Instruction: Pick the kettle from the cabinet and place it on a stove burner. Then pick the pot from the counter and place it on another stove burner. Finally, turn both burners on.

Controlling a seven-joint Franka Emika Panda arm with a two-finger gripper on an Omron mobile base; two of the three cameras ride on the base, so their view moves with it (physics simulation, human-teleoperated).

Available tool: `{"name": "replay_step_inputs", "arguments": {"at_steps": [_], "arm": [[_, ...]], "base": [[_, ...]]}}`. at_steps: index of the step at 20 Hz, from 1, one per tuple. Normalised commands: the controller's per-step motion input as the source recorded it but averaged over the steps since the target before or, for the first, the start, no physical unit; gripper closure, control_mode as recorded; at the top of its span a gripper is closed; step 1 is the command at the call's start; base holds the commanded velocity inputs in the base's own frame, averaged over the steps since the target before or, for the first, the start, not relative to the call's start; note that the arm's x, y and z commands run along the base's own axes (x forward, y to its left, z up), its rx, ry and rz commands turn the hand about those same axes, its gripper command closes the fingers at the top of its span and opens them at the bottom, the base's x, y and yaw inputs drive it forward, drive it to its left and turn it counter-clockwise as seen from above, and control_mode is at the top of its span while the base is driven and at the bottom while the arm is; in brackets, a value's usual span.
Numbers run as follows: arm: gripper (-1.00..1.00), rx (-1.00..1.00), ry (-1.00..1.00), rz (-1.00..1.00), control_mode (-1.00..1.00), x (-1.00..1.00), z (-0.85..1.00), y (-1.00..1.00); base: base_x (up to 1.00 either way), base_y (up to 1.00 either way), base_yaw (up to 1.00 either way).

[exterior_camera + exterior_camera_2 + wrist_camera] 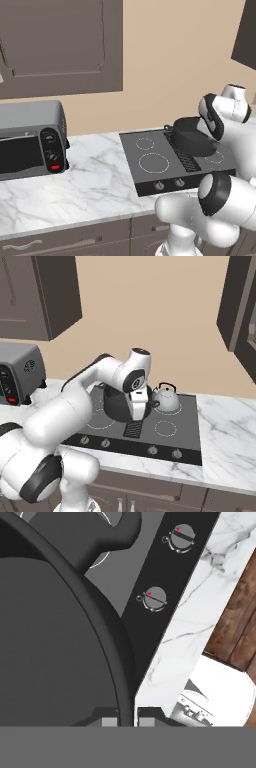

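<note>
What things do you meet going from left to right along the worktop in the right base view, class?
Toaster oven → pot, gripped at its rim by the robot's hand → kettle on a back burner → bare marble counter.

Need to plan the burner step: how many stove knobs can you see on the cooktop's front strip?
4, all on the front strip in the right base view: two knobs left, two right. The arm may hide others.
</note>
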Motion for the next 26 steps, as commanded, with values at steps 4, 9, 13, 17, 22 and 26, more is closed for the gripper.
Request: {"name": "replay_step_inputs", "arguments": {"at_steps": [4, 9, 13, 17, 22, 26], "arm": [[1.0, 0.0, 0.03, 0.0, -1.0, 0.25, -0.15, -0.42], [1.0, 0.0, 0.04, 0.0, -1.0, 0.17, -0.19, -0.5], [1.0, 0.0, 0.07, 0.0, -1.0, 0.16, -0.19, -0.51], [1.0, 0.0, 0.07, 0.0, -1.0, 0.16, -0.18, -0.54], [1.0, 0.0, 0.08, 0.0, -1.0, 0.32, -0.24, -0.48], [1.0, 0.02, 0.02, 0.02, -1.0, 0.39, -0.24, -0.42]], "base": [[0.0, 0.0, 0.0], [0.0, 0.0, 0.0], [0.0, 0.0, 0.0], [0.0, 0.0, 0.0], [0.0, 0.0, 0.0], [0.0, 0.0, 0.0]]}}
